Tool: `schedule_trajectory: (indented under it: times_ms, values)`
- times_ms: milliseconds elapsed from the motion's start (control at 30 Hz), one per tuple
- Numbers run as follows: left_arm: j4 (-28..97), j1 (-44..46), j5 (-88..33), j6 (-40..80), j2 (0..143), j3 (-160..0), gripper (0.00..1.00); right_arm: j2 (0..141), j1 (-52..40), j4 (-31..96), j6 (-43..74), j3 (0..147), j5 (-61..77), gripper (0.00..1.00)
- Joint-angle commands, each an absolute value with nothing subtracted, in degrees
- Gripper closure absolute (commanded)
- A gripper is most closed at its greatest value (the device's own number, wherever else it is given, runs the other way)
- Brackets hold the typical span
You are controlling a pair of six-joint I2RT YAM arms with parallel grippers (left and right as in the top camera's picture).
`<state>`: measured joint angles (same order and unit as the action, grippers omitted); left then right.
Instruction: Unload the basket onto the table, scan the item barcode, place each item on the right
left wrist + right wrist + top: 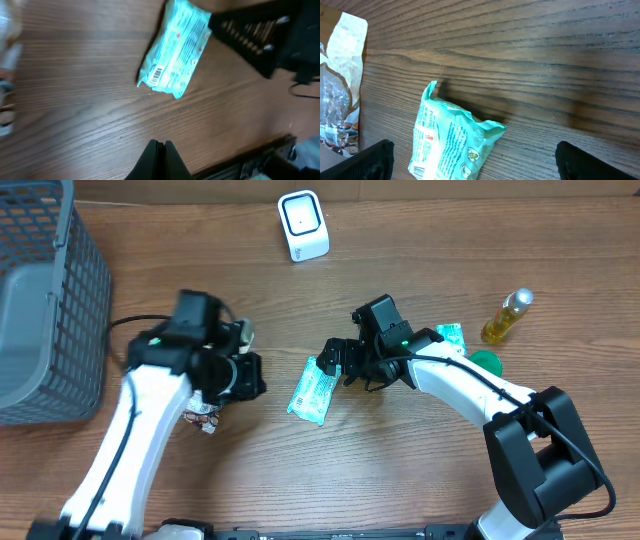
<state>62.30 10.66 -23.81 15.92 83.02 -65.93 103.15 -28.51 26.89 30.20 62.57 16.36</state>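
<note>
On the table point(400, 470), seen from overhead, a teal packet point(312, 392) lies flat near the middle. The left gripper point(260, 376) is just to its left, and the right gripper point(333, 360) is at its upper end. A white scanner point(303, 225) stands at the far edge, well apart from the packet. A grey basket point(50, 310) sits at the left and a yellow bottle point(507, 317) at the right.

From the left wrist, that gripper's fingers are pressed together with nothing between them. The packet lies beyond them on bare wood, with its barcode point(156, 75) facing up at the near corner.

From the right wrist, the fingers stand wide apart. The packet lies on the table between them, and neither is seen touching it. A clear wrapper point(340, 90) lies to the left.
</note>
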Motion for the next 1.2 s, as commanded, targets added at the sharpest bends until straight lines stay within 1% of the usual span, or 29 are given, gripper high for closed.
schedule_trajectory:
  times_ms: [0,267,633,933,1167]
  values:
    - [61.3,12.4,-25.3,14.2,86.9,-65.5,0.96,102.9,-28.4,27.2,29.9,62.9,16.9,0.0]
    - [57.7,16.0,-24.9,14.2,96.4,-65.5,0.96,102.9,-28.4,26.3,29.9,61.3,16.8,0.0]
    - [50.4,19.3,-23.4,15.5,105.6,-65.5,0.96,102.9,-28.4,24.3,29.9,60.0,16.8,0.0]
    - [49.0,19.6,-21.0,15.6,108.7,-65.4,0.96,102.9,-28.4,24.3,29.9,60.0,16.8,0.0]
    - [47.8,19.6,-15.2,18.3,108.7,-65.3,0.96,102.9,-28.4,24.3,29.9,60.0,17.8,0.0]
